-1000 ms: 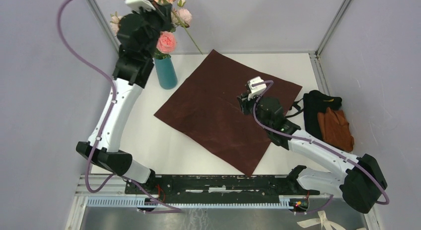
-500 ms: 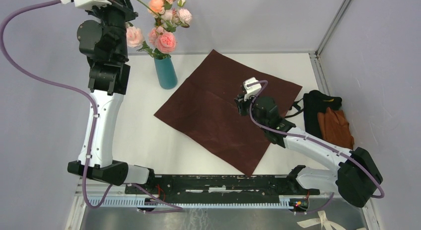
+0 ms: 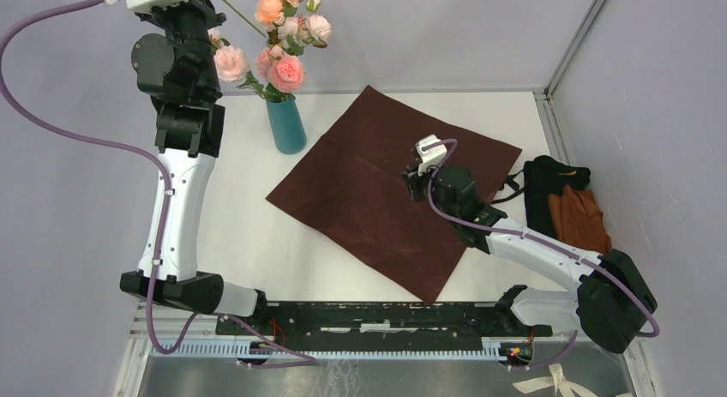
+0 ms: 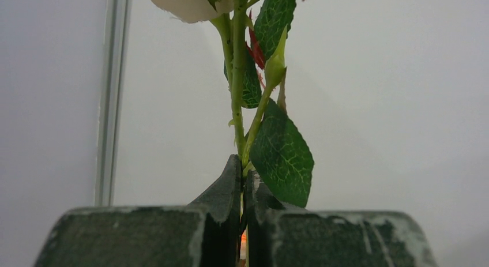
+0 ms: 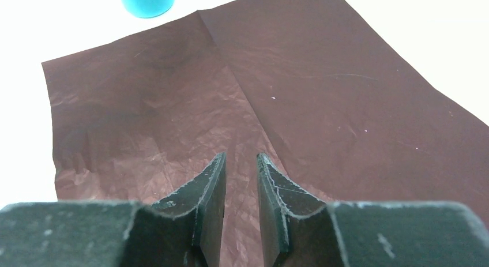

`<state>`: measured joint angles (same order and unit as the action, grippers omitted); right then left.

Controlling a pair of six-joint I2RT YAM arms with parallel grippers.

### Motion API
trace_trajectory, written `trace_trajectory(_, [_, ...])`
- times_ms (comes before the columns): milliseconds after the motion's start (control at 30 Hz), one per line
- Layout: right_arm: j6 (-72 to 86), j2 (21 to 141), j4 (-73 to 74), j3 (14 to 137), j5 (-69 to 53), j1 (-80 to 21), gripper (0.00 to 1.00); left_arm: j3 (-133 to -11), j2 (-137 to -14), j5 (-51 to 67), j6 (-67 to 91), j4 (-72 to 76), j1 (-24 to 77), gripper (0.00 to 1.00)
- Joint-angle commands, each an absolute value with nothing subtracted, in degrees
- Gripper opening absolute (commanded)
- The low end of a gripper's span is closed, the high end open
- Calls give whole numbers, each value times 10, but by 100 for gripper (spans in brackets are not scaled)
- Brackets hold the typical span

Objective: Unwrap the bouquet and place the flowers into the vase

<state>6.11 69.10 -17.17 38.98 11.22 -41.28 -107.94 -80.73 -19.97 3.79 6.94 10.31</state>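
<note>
Up at the far-left corner my left tool (image 4: 241,177) grips one flower stem (image 4: 237,94), axis crosswise to the jaws; vase (image 3: 286,125) with the other flowers (image 3: 288,69) sits at 5 o'clock, nearest this arm. My right tool (image 5: 240,163) is part-open, empty, over wrapping paper (image 5: 323,94).

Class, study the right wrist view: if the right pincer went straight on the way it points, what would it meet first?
Most likely the maroon wrapping paper, spread flat under and ahead of the right pincer. The vase stands farther on, left of that line.
</note>
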Motion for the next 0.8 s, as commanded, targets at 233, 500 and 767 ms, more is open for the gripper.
trace_trajectory(233, [57, 694, -198, 398, 106, -415, 31, -1007, -843, -201, -4, 153, 85, 2])
trace_trajectory(500, [57, 707, -199, 400, 105, -415, 31, -985, -847, -194, -24, 146, 84, 2])
trace_trajectory(767, [58, 705, -200, 399, 103, -416, 31, -957, -863, -182, -33, 143, 85, 2])
